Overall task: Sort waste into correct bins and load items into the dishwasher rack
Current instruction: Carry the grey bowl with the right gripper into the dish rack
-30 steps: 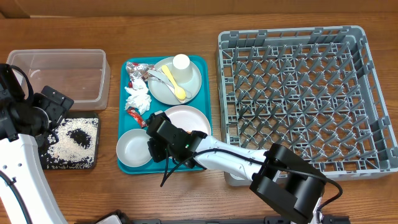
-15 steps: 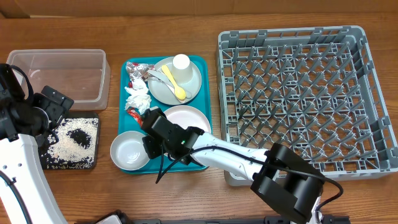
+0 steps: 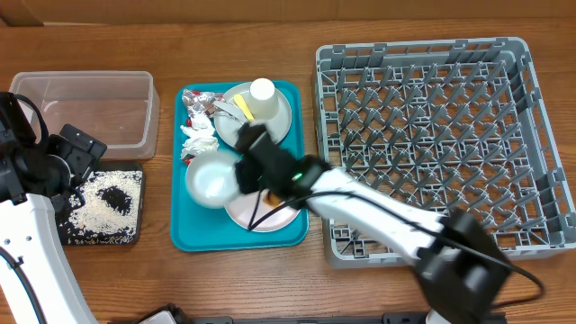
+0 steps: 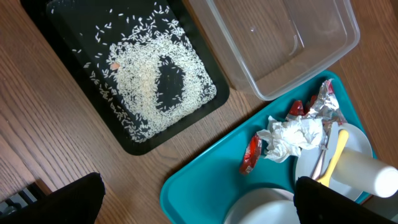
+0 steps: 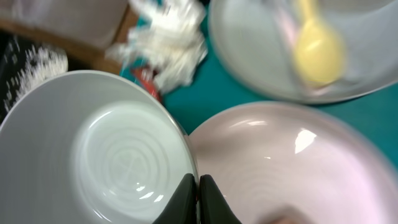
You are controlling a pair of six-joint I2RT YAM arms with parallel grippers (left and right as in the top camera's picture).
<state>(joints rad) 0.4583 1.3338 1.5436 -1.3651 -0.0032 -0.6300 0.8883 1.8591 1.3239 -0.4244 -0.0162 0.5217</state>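
The white bowl has come off the near-left corner of the teal tray, where it sat 1 second ago; it now hangs over the tray's left half, overlapping the pale pinkish-white plate, which puts it toward the left-middle of the table. The right tool is clenched on its rim, 1 finger inside and 1 outside. By my reading the bowl is lifted and due to swing to the dishwasher rack along the right edge; nothing is loaded there yet.

The right wrist view alone shows that pinch and an empty bowl; it shows the yellow plastic spoon only as a blur. The left wrist view shows the white rice grains spread in the black tray, the clear tub empty, and the crumpled white napkin and small red packet unsorted on the teal tray. The left tool is released and holds nothing.
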